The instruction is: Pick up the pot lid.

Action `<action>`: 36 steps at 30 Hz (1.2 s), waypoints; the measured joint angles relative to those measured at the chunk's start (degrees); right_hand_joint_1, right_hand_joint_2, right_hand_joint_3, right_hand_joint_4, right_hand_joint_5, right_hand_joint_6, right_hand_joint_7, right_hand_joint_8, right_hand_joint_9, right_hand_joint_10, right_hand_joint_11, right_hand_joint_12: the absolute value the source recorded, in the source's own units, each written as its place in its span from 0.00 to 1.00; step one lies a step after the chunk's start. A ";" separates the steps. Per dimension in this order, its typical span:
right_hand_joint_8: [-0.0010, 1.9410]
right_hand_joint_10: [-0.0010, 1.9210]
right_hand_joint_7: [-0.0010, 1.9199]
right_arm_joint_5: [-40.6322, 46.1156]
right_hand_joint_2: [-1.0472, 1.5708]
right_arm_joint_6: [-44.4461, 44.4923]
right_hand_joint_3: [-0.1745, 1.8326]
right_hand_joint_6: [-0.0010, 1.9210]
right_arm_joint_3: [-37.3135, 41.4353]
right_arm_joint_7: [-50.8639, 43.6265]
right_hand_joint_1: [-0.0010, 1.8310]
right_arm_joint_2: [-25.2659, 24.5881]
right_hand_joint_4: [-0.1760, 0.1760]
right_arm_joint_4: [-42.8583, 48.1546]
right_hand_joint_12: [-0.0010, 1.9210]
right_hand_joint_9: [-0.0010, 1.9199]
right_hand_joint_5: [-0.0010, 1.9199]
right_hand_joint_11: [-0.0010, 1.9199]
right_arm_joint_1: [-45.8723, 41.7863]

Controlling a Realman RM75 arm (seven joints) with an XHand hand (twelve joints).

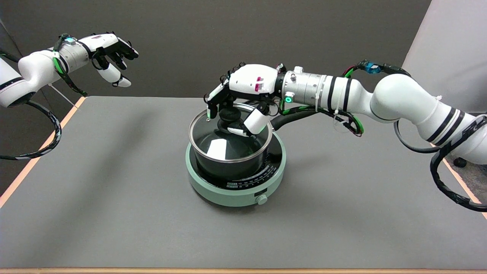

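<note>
On the grey tabletop (114,213), the round glass pot lid (224,139) sits on its black pot (228,163), the right hand's (243,95) fingers (255,121) apparently grasping its black knob (229,115), so the grasp seems underway and lifting straight up comes next.

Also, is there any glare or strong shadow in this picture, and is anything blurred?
Head view: a bright white reflection sits on the glass pot lid; soft shadows fall on the grey table left of the green cooker and under the right arm; the right robot hand at the lid knob looks sharp, with no obvious blur.
</note>
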 measured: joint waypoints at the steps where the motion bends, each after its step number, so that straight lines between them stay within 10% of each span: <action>1: 0.22 0.37 0.46 -0.01 0.64 -0.04 0.56 0.32 -0.08 0.07 0.49 -0.03 1.00 -0.06 0.62 0.43 0.36 0.30 0.14; 36: 0.21 0.37 0.45 -0.33 0.64 -1.07 0.57 0.35 -2.18 0.44 0.52 -1.54 1.00 -3.62 0.62 0.43 0.36 0.31 1.97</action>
